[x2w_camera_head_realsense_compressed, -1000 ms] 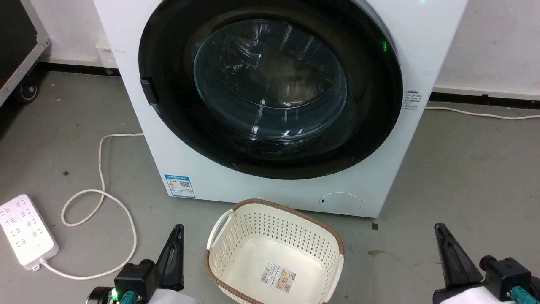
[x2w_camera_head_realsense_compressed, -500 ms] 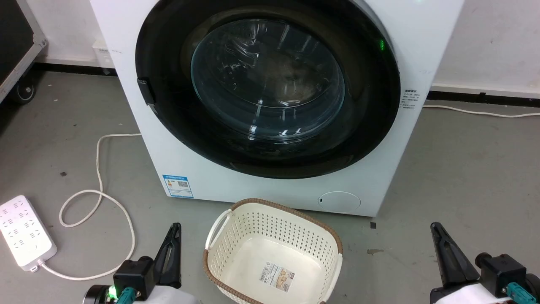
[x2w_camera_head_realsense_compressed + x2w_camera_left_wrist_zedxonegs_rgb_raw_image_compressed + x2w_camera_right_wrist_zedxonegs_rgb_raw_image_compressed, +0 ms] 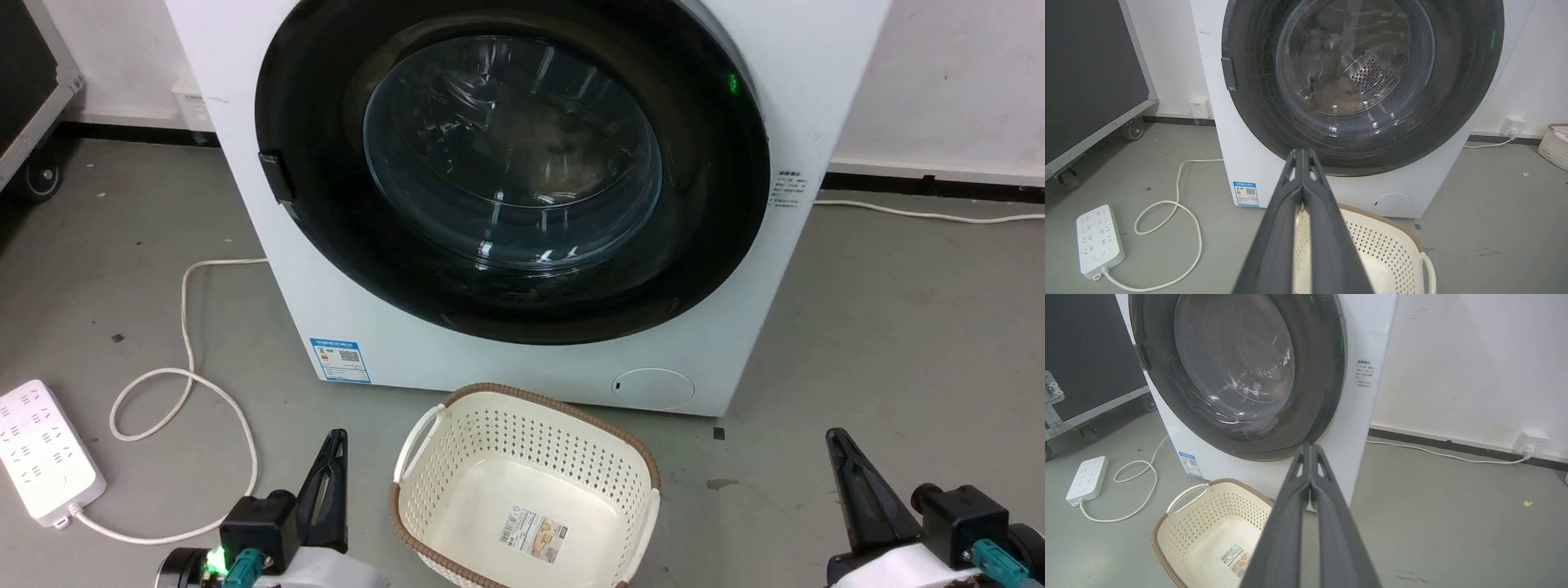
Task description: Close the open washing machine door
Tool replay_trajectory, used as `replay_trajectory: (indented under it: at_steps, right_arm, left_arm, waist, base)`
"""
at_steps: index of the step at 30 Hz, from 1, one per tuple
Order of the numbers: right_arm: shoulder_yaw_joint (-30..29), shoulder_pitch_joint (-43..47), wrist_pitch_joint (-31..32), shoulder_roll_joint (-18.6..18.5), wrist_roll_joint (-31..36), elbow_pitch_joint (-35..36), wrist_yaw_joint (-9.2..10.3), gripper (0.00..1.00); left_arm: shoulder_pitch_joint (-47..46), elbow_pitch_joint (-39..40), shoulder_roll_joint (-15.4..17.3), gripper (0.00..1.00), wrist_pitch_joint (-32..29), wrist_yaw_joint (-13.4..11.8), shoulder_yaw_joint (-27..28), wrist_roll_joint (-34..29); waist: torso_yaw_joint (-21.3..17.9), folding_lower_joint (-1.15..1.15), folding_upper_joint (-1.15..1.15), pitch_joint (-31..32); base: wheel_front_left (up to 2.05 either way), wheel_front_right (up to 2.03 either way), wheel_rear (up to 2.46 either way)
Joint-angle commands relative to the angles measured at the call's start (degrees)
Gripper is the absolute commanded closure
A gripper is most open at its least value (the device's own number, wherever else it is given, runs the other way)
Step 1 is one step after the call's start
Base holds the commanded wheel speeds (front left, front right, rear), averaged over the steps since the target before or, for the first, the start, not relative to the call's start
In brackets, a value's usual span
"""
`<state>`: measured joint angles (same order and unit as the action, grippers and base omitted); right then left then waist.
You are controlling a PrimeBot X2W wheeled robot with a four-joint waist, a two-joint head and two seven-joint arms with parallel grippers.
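Note:
The washing machine (image 3: 392,343) is a white front-loader standing on the grey floor ahead of me. The washing machine door (image 3: 510,155), with its glossy black rim and domed glass, lies flat against the machine's front; its latch tab (image 3: 276,175) is on the left edge. Through the glass the steel drum (image 3: 1372,69) is visible. My left gripper (image 3: 336,435) is shut and empty, low at the left, well short of the machine. My right gripper (image 3: 833,434) is shut and empty at the lower right. In the wrist views the left gripper (image 3: 1302,151) and right gripper (image 3: 1310,446) point toward the door (image 3: 1233,363).
A cream perforated basket (image 3: 555,400) stands on the floor between my grippers, just before the machine. A white power strip (image 3: 41,453) and its looped cable (image 3: 188,327) lie at the left. A wheeled black case (image 3: 1094,73) stands far left. A wall socket (image 3: 1531,441) sits at the right.
The whole head view has drifted a little to the left, so the camera moved. The door and both grippers keep their places relative to each other.

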<state>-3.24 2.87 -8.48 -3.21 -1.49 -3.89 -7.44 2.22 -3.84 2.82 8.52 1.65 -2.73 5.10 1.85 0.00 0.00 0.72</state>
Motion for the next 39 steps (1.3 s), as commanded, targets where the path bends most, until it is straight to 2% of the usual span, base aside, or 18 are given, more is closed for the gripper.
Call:
replay_trajectory:
  at_steps: [1, 39]
  right_arm:
    - [0.31, -1.07, 0.65, 0.16, 0.38, 0.57, -0.02, 1.00]
    - [2.11, -2.18, 5.47, 0.27, 1.06, 2.62, -0.04, 1.00]
  left_arm:
    - [-0.82, 0.58, 0.03, 1.00, -0.73, -0.35, 0.38, -0.71]
    - [-1.68, 2.59, 0.05, 1.00, -5.53, -1.15, 1.83, -3.42]
  waist:
    - [-0.10, 0.00, 0.00, -0.04]
    - [-1.18, 0.00, 0.00, -0.46]
  base:
    - [0.00, 0.00, 0.00]
    - [0.00, 0.00, 0.00]
